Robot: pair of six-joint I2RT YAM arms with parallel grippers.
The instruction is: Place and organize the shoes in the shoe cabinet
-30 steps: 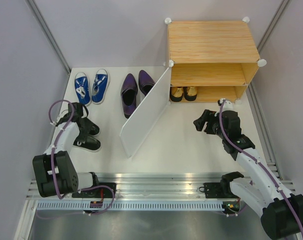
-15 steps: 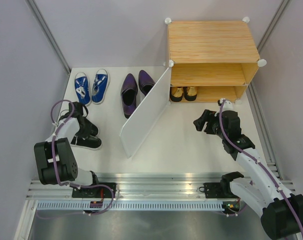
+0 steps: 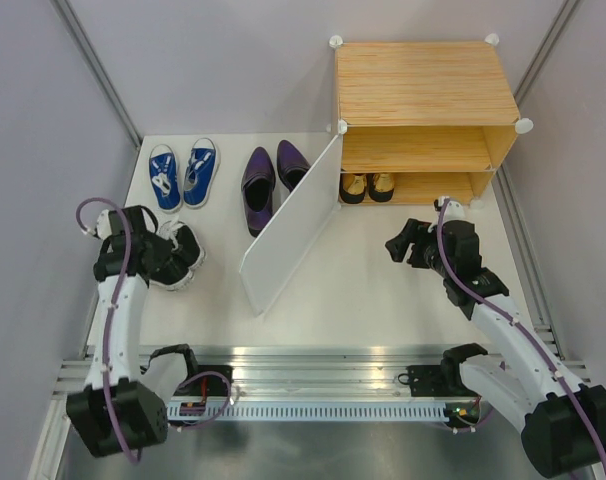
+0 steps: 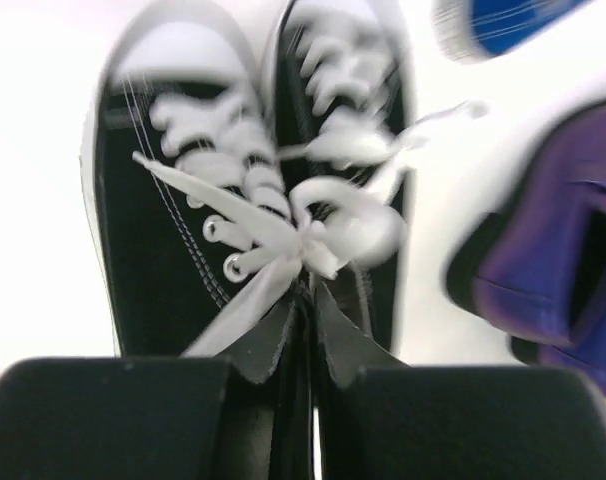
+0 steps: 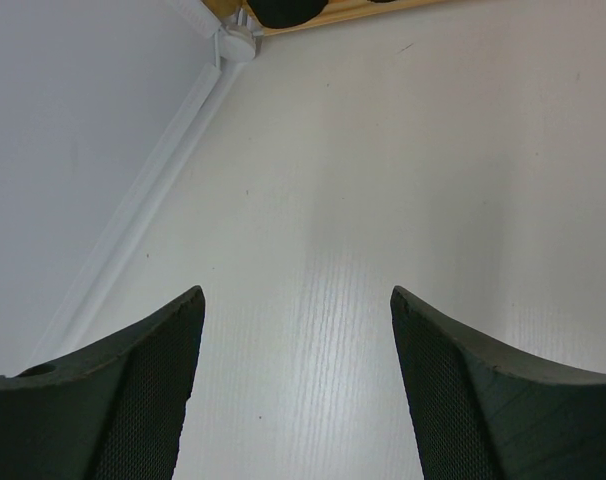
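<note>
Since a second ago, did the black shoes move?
Yes. The black shoes have bunched together and shifted a little away from the metal rail, toward the blue sneakers.

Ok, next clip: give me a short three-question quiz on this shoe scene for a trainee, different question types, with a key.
1. True or false: seen from above, the blue sneakers lie left of the purple shoes.
2. Which pair does the left tool pinch? A) blue sneakers B) black shoes C) purple shoes
3. Fill in: the gold shoes sit on the cabinet's ___ shelf.
Key: 1 true; 2 B; 3 lower.
</note>
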